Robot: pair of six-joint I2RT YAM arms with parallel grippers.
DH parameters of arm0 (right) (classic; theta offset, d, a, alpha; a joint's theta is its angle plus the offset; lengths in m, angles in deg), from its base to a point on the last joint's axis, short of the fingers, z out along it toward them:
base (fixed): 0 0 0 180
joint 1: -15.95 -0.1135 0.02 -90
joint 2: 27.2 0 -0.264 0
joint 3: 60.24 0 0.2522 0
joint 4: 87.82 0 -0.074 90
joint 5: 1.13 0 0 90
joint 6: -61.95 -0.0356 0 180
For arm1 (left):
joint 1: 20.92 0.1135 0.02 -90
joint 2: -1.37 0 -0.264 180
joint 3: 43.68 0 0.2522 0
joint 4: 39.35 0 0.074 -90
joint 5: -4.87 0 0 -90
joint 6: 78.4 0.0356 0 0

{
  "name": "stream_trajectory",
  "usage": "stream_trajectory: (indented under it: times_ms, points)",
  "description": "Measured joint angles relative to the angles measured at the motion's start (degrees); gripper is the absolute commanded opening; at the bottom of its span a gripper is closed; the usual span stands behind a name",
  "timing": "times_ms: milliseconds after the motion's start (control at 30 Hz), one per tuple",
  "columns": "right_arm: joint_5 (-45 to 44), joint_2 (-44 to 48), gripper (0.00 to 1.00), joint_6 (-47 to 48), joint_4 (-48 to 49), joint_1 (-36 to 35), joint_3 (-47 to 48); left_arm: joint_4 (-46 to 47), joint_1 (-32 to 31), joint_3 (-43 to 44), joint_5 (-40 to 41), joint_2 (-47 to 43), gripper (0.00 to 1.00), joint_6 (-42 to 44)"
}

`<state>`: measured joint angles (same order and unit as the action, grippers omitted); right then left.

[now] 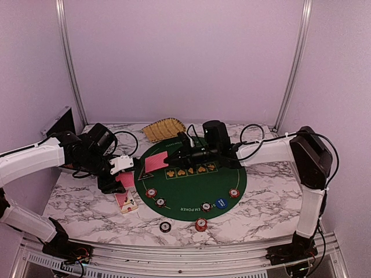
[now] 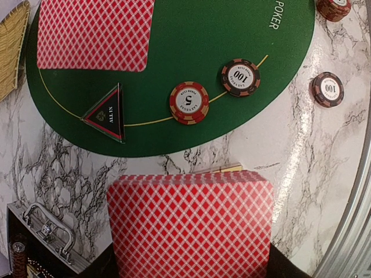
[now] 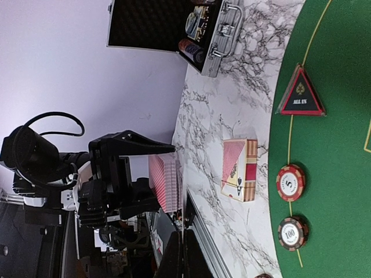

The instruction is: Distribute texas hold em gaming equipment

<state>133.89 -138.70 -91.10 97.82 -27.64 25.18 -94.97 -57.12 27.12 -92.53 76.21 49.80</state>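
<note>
Card deck (image 2: 191, 226): clamped in left gripper (image 1: 122, 174), beside mat (image 1: 197, 188).
Single card (image 1: 155, 163): pinched by right gripper (image 1: 172, 156) over mat.
Chips (image 2: 189, 102): along mat edge.

Red-and-white lattice cards (image 2: 188, 223), green mat (image 2: 197, 35)

My left arm (image 1: 35, 159) has its elbow out at the left edge and the forearm reaching right. The left gripper (image 1: 122, 175) is angled down, jaws clamped on a red-backed deck (image 2: 188, 226). My right arm (image 1: 272, 152) rises at the right with the elbow high and the forearm stretched leftward. The right gripper (image 1: 169, 157) is pinched tight on a single card (image 1: 155, 163).
</note>
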Motion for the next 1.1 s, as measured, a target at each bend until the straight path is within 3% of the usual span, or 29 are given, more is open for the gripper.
stream_trajectory:
  times_ms: [233,600,1100]
  points:
    - [-0.1,-2.1,0.0,3.6,-4.7,2.7,3.1,0.0,0.1,0.0,0.1,0.0,0.0,-0.1]
    - [-3.0,-17.5,0.0,8.3,-11.5,3.0,17.8,-0.3,0.2,0.0,0.1,0.0,0.0,-0.3]
    - [-4.4,-21.4,0.0,11.0,-16.2,2.7,19.4,-0.4,0.2,0.0,0.0,0.0,0.0,-0.3]
